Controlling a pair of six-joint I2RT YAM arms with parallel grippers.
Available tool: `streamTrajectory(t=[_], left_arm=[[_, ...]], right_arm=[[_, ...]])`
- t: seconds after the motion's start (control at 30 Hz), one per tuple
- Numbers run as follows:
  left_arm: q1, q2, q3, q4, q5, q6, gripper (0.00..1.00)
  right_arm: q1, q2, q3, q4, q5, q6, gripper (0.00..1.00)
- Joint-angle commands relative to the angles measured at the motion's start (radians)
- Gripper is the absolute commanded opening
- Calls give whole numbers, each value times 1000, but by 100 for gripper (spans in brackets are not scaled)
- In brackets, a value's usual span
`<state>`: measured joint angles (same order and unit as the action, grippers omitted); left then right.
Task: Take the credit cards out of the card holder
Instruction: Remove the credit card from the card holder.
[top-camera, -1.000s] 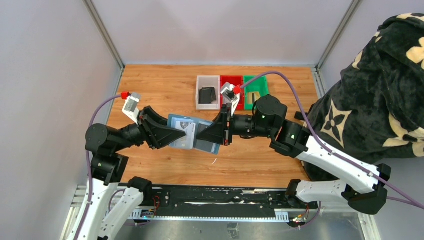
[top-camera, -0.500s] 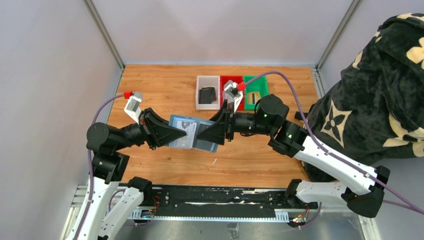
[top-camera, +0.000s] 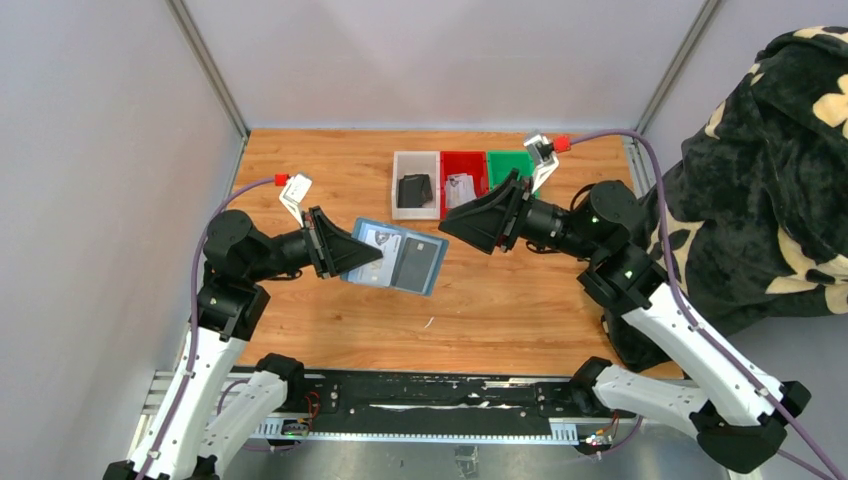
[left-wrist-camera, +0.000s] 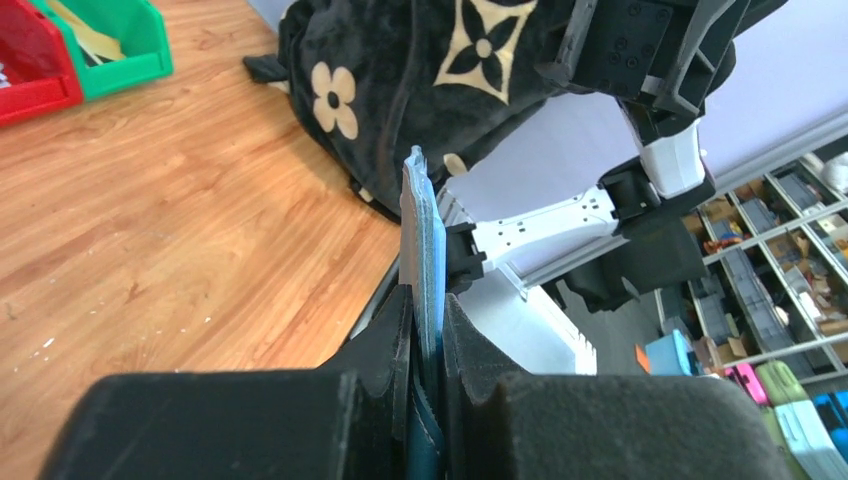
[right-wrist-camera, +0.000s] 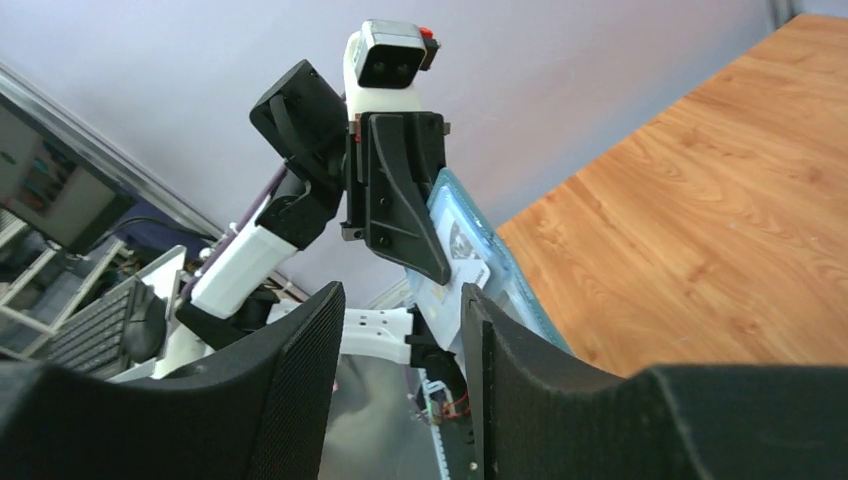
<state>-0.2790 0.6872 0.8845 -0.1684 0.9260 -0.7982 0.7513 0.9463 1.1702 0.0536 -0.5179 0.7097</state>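
Left pincer (top-camera: 378, 256) clamps the open card holder (top-camera: 408, 264), a credit card (top-camera: 376, 240) in its slot. Right pincer (top-camera: 445, 222) released, empty. Beyond it: white bin (top-camera: 400, 160) holding a black wallet (top-camera: 413, 188); red bin (top-camera: 478, 165) holding a pale card (top-camera: 460, 187).
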Motion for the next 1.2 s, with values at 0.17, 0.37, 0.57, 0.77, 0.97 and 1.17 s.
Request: streamTrajectory(t=[0.17,0.37,0.57,0.77,0.97,1.17], left_arm=[[-6,-12,8,20,-44,-21,0],[-6,-12,8,35,-45,-33,0],[-6,-14,8,55,-48,-55,0],[-6,-9,2,92,-36,-91,0],[-6,-9,-1,131,-24,-126,0],[-6,-6,-2,136,-21,-138,0]], right_arm=[[16,78,-109,174,-177,144,50],[51,136,-133,235,-225,168,50],[66,171,-158,281,-240,191,49],[82,210,-157,290,-240,188,49],[98,257,-147,342,-253,213,48],[102,281,-147,426,-271,264,42]])
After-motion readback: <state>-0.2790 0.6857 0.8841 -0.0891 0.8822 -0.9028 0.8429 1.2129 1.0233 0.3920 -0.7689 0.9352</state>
